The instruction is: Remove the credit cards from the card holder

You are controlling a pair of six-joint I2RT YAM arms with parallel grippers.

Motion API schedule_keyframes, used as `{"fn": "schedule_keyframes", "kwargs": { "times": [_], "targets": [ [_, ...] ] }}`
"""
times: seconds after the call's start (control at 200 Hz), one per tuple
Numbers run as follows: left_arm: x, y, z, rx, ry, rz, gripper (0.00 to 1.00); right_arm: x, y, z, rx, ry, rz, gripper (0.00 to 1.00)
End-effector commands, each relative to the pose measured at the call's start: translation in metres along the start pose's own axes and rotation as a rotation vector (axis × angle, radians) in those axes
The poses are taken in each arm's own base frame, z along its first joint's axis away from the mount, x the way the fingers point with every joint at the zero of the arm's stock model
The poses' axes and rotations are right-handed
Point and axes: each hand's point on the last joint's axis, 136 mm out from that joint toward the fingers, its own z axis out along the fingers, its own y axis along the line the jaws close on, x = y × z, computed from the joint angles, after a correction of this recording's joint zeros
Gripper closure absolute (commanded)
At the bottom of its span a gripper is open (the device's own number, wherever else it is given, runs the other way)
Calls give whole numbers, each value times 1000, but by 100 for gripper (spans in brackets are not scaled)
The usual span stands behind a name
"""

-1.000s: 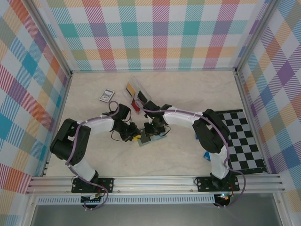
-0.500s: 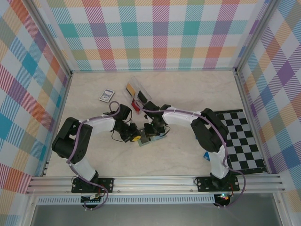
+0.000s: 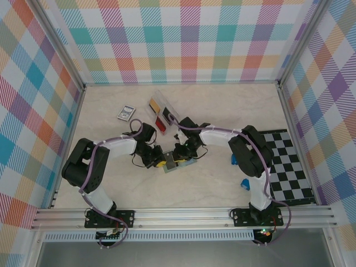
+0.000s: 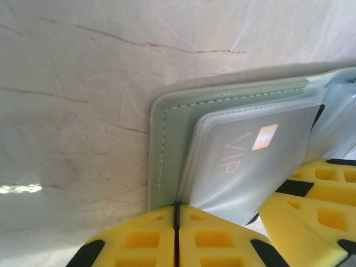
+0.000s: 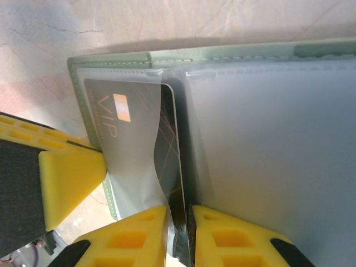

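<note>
Since earlier frame right arm (image 3: 217, 133) turned slightly; right gripper (image 5: 178, 218) clenched on dark VIP card (image 5: 133, 139) edge; left gripper (image 4: 175, 214) pinching card holder (image 4: 167, 144) edge on surface (image 4: 72, 83).

The counter (image 4: 83, 83) is smooth, pale and stone-patterned, with thin brown veins and a soft sheen. The card holder (image 4: 167, 156) looks like matt sage-green faux leather, finely stitched along its edge. Its pockets (image 5: 267, 139) are frosted, translucent soft plastic. The card (image 5: 108, 130) under that film is dark grey plastic with a metallic orange chip. The fingers (image 4: 144, 242) are matt yellow moulded plastic with black insets. The frame rails (image 3: 183, 214) are brushed metal.
</note>
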Motion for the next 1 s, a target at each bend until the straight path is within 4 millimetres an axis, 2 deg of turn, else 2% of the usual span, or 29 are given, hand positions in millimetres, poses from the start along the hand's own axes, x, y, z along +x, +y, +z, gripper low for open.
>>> {"fn": "schedule_keyframes", "kwargs": {
  "times": [0.0,0.515,0.785,1.0],
  "targets": [
    [4,49,12,-198,-1,-49,93,6,14,-4,-73,13,-34,83],
    [2,58,8,-261,-13,-31,95,3,5,-14,-57,-24,-11,93],
    [0,55,6,-250,-18,-22,94,7,2,-18,-69,-19,6,91],
    [1,55,8,-248,-11,-21,95,9,8,-15,-120,1,9,84]
  ]
}}
